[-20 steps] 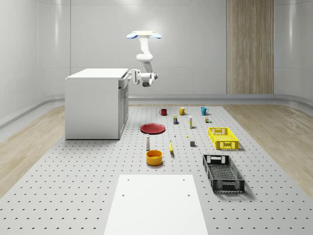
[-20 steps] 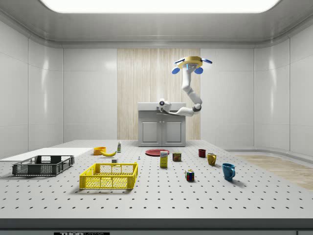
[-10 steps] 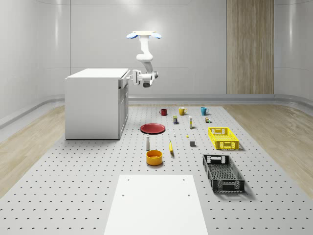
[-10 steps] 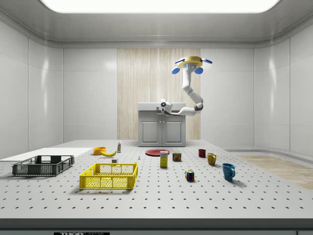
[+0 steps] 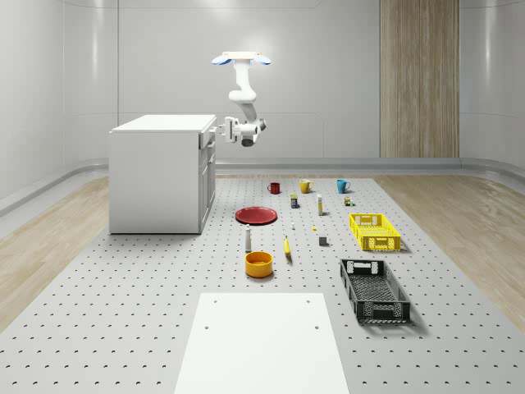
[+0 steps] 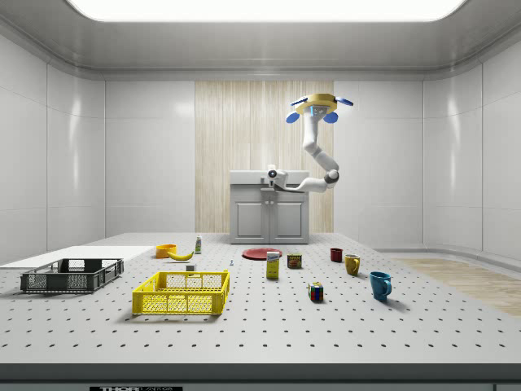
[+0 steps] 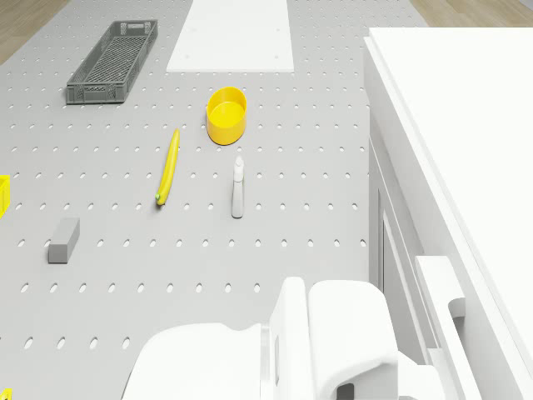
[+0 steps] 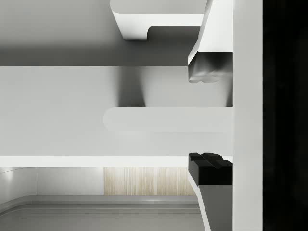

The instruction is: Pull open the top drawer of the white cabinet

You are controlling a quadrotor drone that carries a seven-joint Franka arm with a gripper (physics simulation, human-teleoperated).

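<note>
1. Drone [image 5: 242, 59] hovers above and just in front of the white cabinet [image 5: 156, 176], at about 1 o'clock from the cabinet's top edge in the whole-scene view. The arm hangs down and bends back toward the cabinet front.
2. Cabinet stands at roughly 10 o'clock on the perforated floor in that view. Its front faces 3 o'clock, toward the red plate [image 5: 256, 215] and mugs.
3. Top drawer [image 5: 208, 144] is the top band of that front, directly under the countertop. Can't tell whether it's cracked open or flush.
4. Gripper [image 8: 210, 119] is level with the drawer, right at its face. Wrist view: fingers [image 8: 210, 168] are apart, one on each side of the handle [image 8: 159, 119], not closed on it.
5. Handle is a rigid white bar standing off the drawer face. Smooth finish, so likely slippery under the pads.
6. Best hold, my call: mid-bar, pads seated deep behind it so the pull loads the hook rather than friction.
7. Drawer should be light and run on straight slides. Pull square to the face, since an off-axis tug could bind it or drag the hovering drone.
</note>
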